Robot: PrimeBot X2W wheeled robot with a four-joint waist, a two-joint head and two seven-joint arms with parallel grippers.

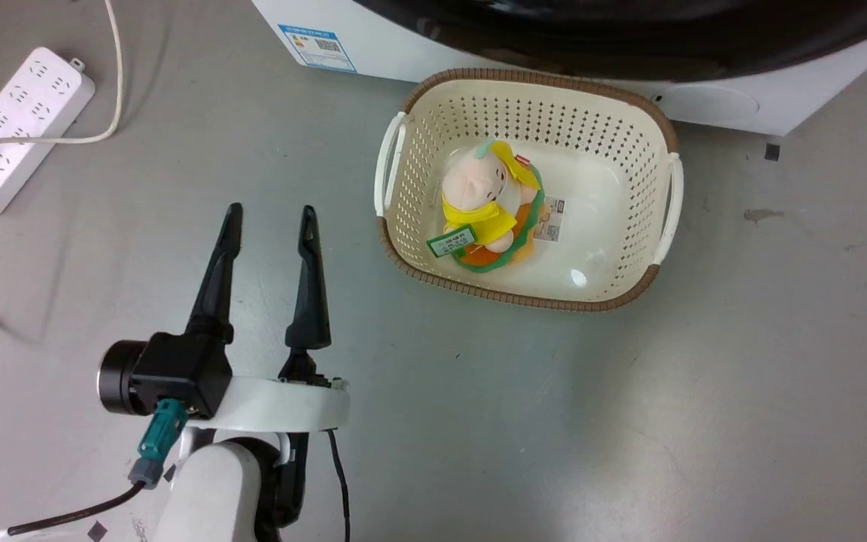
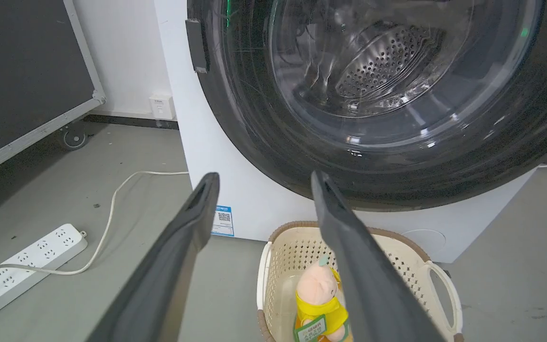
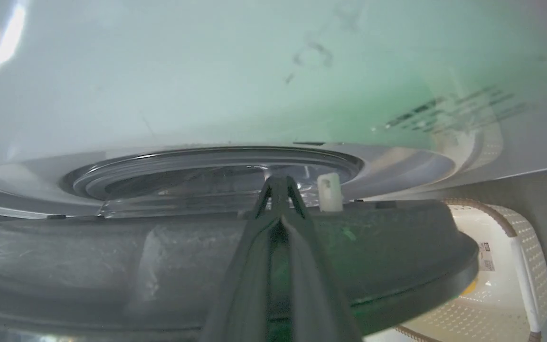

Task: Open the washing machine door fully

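Power strip: white plastic multi-socket power strip (image 1: pixel 16 128) lies far left on the grey floor (image 1: pixel 629 421).
Left gripper: left gripper (image 1: pixel 271 212) hovers above the floor, dark fingers spread wide, empty.
Basket: cream perforated plastic basket (image 1: pixel 415 218) holds a pink plush toy (image 1: pixel 479 203).
Door: large round glossy black washing machine door (image 2: pixel 254 123) fronts the white machine, above the basket.
Right gripper: right gripper (image 3: pixel 279 183) has its fingers pressed together, tips at the door's rim.

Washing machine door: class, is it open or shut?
Partly open: a gap shows between the door and the white machine front, its latch free.
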